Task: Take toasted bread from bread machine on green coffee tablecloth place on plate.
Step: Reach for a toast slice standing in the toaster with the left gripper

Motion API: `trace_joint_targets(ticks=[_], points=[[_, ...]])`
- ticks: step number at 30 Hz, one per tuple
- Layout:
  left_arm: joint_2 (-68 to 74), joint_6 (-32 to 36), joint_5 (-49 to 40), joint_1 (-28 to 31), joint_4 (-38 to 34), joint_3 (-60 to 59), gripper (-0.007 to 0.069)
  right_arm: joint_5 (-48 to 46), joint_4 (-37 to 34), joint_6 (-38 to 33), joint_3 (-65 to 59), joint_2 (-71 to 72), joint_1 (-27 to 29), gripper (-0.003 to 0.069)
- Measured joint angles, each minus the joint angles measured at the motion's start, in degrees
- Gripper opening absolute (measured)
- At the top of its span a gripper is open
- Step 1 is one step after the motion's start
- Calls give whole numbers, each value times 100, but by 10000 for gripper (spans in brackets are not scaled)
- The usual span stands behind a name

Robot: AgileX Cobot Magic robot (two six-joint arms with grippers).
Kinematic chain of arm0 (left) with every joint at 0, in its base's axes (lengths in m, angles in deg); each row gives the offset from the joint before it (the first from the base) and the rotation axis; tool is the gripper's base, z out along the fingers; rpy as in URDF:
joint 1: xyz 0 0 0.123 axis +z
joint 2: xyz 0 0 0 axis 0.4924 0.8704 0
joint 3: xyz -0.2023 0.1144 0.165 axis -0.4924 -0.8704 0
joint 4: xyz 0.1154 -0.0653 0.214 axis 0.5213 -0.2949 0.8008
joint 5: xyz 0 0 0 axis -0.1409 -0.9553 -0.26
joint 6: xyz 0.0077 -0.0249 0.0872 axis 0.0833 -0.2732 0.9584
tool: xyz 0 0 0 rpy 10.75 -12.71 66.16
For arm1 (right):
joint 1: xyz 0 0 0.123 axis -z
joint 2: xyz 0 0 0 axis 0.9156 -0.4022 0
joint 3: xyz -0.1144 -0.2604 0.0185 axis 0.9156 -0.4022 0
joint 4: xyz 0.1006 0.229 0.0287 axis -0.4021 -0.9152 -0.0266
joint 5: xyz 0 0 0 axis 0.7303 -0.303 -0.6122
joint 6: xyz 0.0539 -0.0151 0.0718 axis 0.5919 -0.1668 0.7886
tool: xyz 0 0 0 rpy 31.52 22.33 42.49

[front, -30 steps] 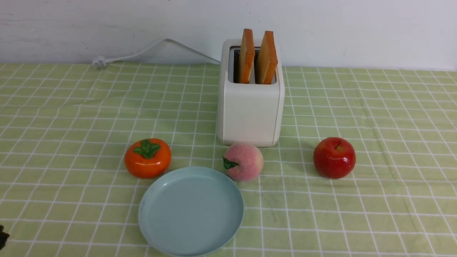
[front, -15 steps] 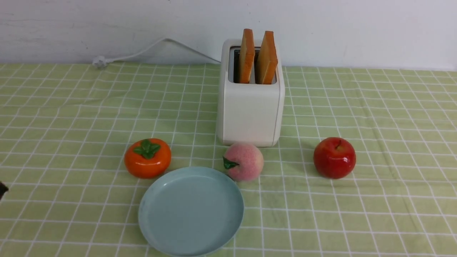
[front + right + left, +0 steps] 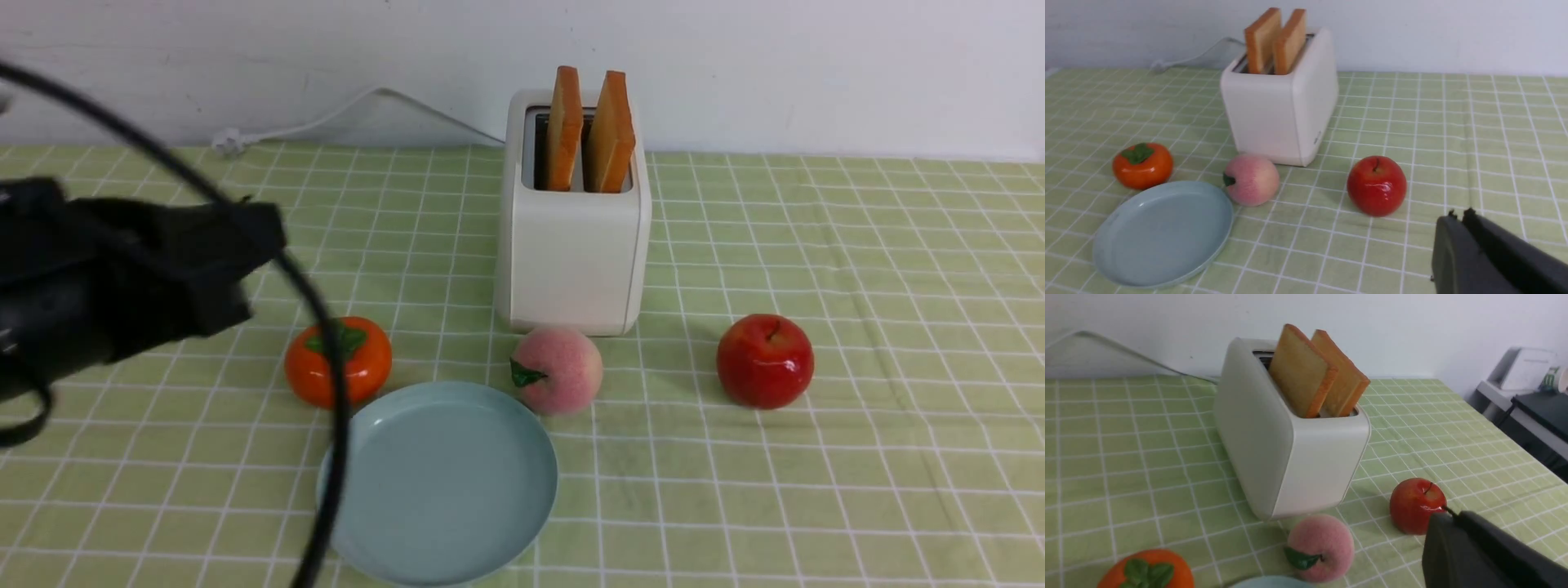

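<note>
Two slices of toasted bread stand upright in the slots of the cream-white bread machine, on the green coffee tablecloth. The pale blue plate lies empty in front of it. My left gripper is a blurred black shape hovering at the left, well clear of the bread machine. In the left wrist view its fingers are shut on nothing. My right gripper is out of the front view. Its wrist view shows it shut and empty, near the red apple.
An orange persimmon and a pink peach sit between the bread machine and the plate, the red apple to the right of them. A black cable of the left arm arcs in front of the persimmon and the plate's left rim. The white cord runs along the back wall.
My left arm has swung up from the left edge into the front view, trailing its cable across the plate. The toast, plate and fruit have not moved.
</note>
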State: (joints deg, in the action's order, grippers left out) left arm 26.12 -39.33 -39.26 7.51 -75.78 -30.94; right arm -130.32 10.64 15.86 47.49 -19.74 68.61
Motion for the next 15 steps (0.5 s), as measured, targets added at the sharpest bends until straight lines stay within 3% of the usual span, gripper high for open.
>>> trace_joint_targets(ticks=[10, 15], points=[[2356, 939, 1329, -1277, -56, 1587, -11, -1111, -704, -615, 1347, -1362, -42, 34], [3500, 939, 1791, -1304, -108, 2271, 94, -1391, -800, -631, 1622, -1908, -384, 41]])
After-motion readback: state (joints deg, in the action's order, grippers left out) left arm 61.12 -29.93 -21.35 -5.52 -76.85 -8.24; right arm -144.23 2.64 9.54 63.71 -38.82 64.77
